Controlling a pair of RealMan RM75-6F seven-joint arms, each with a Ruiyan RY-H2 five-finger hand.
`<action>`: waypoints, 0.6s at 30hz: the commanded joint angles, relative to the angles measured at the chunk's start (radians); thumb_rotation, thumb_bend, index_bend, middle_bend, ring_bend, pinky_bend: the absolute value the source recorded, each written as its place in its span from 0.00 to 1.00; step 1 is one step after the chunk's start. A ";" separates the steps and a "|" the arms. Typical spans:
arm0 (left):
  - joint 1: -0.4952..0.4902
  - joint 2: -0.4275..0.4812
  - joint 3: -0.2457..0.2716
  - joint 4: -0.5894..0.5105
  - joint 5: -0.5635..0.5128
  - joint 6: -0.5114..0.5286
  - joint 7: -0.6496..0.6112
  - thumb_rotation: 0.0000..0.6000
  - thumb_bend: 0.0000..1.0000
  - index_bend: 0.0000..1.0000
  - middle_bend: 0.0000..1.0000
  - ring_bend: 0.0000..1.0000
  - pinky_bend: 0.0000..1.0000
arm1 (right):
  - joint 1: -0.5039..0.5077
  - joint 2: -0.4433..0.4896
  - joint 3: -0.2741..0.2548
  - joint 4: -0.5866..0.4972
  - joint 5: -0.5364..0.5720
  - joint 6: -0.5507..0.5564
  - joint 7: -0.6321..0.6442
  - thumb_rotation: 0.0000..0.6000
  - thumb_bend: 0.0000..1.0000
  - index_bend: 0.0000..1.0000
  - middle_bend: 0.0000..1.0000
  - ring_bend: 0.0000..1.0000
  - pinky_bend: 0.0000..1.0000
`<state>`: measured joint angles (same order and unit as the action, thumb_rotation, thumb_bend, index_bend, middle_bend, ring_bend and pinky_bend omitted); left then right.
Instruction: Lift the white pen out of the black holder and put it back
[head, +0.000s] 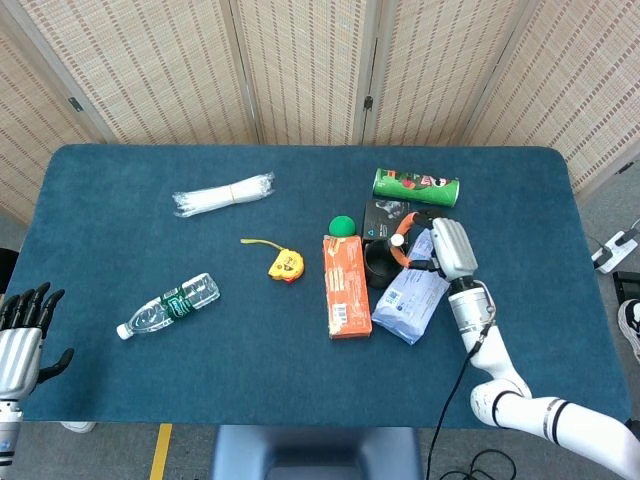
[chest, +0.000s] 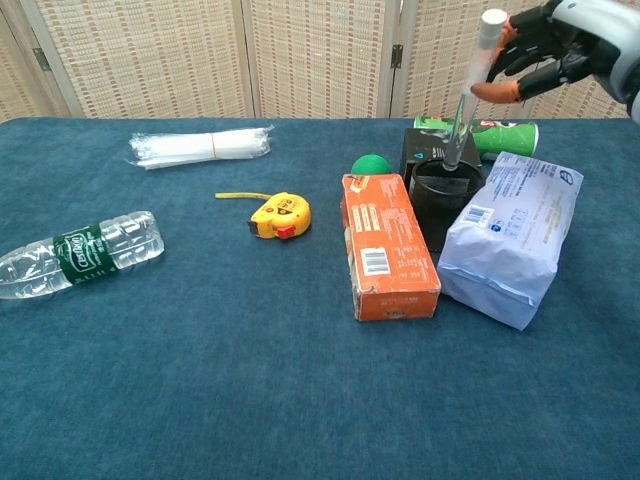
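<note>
White pen stood nearly upright above the black holder, pinched near its top by the fingers of the right hand, which was raised high at the right side of the chest view. Its lower tip appeared to be level with the holder's rim or just inside the mouth; the frames did not settle whether it had fully cleared. By my reading, the lifting half of the task was almost complete, and the second half, lowering the pen back down into the holder and letting go, was yet to be done. The holder sat on the desk wedged between an orange box on one side and a pale blue packet on the other, with a green ball just behind the box and a green can lying further back. In the head view the right hand hovered over the packet, beside the holder. The left hand rested at the near left corner of the desk, its fingers spread and holding nothing, well apart from the work.
</note>
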<state>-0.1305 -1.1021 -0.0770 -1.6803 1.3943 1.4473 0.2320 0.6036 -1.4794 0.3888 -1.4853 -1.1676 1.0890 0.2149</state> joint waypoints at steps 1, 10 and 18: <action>-0.005 0.002 -0.002 -0.008 0.006 -0.001 0.006 1.00 0.30 0.14 0.08 0.03 0.11 | -0.044 0.090 0.045 -0.086 0.064 -0.076 0.179 1.00 0.46 0.65 0.51 0.31 0.23; -0.010 0.006 -0.001 -0.018 0.019 0.000 0.007 1.00 0.30 0.14 0.08 0.03 0.11 | -0.068 0.170 0.085 -0.187 0.079 -0.173 0.408 1.00 0.46 0.65 0.52 0.33 0.25; -0.009 0.005 0.002 -0.013 0.020 -0.001 0.001 1.00 0.30 0.14 0.08 0.04 0.11 | -0.054 0.187 0.061 -0.162 0.036 -0.150 0.323 1.00 0.46 0.65 0.53 0.33 0.26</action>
<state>-0.1397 -1.0970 -0.0745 -1.6935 1.4141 1.4457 0.2328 0.5416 -1.2849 0.4668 -1.6770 -1.1061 0.8963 0.6220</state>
